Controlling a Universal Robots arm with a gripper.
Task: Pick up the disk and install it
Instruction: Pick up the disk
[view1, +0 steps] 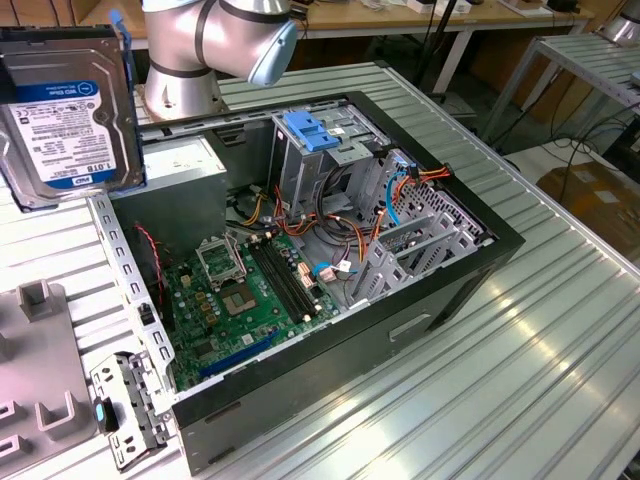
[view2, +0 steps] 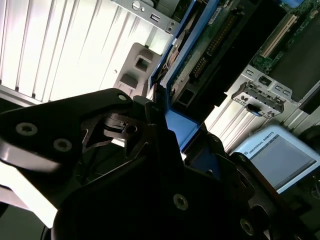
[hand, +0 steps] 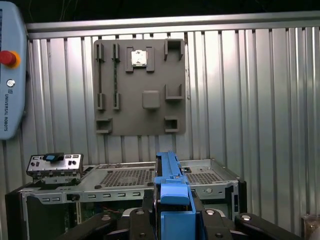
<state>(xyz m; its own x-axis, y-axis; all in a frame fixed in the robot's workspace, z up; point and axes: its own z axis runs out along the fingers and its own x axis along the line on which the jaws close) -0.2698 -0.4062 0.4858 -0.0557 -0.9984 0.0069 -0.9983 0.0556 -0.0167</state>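
Hand (hand: 172, 216): closed on the disk (hand: 171, 187). In the first wrist view its black jaws press on either side of the bright-blue carrier rail, so the grip is a pinch across the thin dimension.

Disk attitude: in the first wrist view I see it edge-on. The narrow blue edge stands between the jaws, and the long axis runs straight out from the hand toward the open computer case (hand: 130, 180) beyond. In the second wrist view the disk (view2: 210, 50) shows its circuit-board side, with the rail alongside it.

Exterior view: the disk (view1: 65, 110) is up in the air at the picture's upper left, clear of the bench (view1: 520, 380) and outside the case (view1: 480, 250). The white-labelled face is turned to that camera. The long axis is close to upright with a slight tilt, and the blue rail runs down the edge on the exterior view's right. It is not yet installed.

Beyond it, the case lies open on its side with the motherboard (view1: 250, 285) exposed. The metal drive cage, with its squarish blue latch (view1: 313, 130), stands toward the far side. The arm (view1: 200, 40) rises behind the case.

Farthest in the first wrist view: a grey fixture plate (hand: 140, 87) flat on the ribbed bench, and a teach pendant (hand: 10, 75) beside it.
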